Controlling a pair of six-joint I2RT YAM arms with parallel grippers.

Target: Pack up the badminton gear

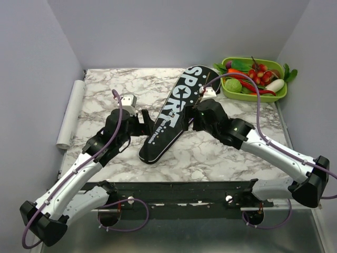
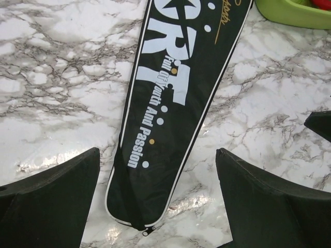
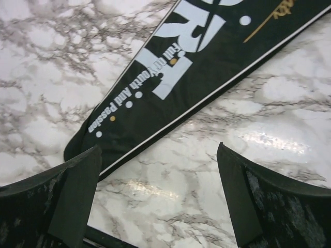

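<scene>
Cover (image 1: pixel 171 113) flat on marble table (image 1: pixel 105 95), lying diagonal: narrow zip end (image 2: pixel 146 230) toward my bases, wide end near green tray (image 1: pixel 279 97). My left gripper (image 2: pixel 158 157) spread wide, empty, over narrow end. My right gripper (image 3: pixel 158 152) likewise agape, empty, just beside cover's right edge. Rackets not in view; cannot tell if inside. Risks: thin fabric may skid or bunch on slick marble under pinch; both arms crowd same stretch, could clash.

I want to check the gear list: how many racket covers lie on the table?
1. The black cover lies diagonally on the table, between the left hand and right hand, wide end toward the green tray. No other shows; the arms hide some surface.
</scene>
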